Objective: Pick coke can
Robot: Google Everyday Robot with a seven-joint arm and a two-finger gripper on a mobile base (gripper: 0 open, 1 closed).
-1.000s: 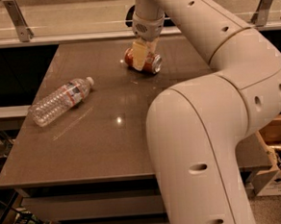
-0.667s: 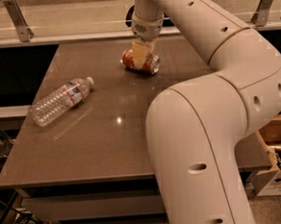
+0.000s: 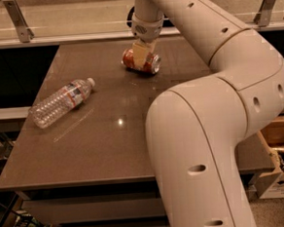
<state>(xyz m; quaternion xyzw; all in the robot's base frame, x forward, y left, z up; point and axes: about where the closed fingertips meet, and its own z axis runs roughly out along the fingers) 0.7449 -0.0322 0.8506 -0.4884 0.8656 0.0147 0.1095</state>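
Observation:
The coke can (image 3: 150, 64) is orange-red with a silver end. It lies on its side near the far middle of the brown table (image 3: 95, 148). My gripper (image 3: 140, 57) comes down on it from above, and its pale fingers (image 3: 139, 53) clamp the can's middle. The can's silver end points to the right. I cannot tell whether the can rests on the table or hangs just over it; a dark shadow lies right under it.
A clear water bottle (image 3: 63, 101) with a red-blue label lies on its side at the table's left. My arm's large links (image 3: 207, 145) cover the table's front right. Metal railing posts (image 3: 17, 16) stand behind the table. Cardboard boxes (image 3: 282, 174) sit on the floor at the right.
The gripper and the can have shifted very slightly to the left. The water bottle has not moved.

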